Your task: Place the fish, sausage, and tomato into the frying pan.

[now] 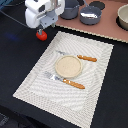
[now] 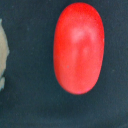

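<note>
The tomato [image 1: 41, 35], a small bright red ball, lies on the black table off the far left corner of the placemat. In the wrist view the tomato [image 2: 78, 47] fills the frame as a red oval on the black surface. My gripper [image 1: 42, 29] hangs directly above it, very close; its fingers do not show clearly, but they are open. The frying pan [image 1: 90, 15], shallow and blue-grey, stands on the brown board at the back. The fish and the sausage are not in view.
A tan plate [image 1: 67, 66] sits mid-placemat [image 1: 35, 82] between an orange-handled knife [image 1: 82, 58] and fork [image 1: 66, 80]. A taller grey pot [image 1: 70, 10], a black lid [image 1: 97, 5] and a bowl [image 1: 123, 17] stand at the back. The placemat's pale edge [image 2: 2, 55] shows in the wrist view.
</note>
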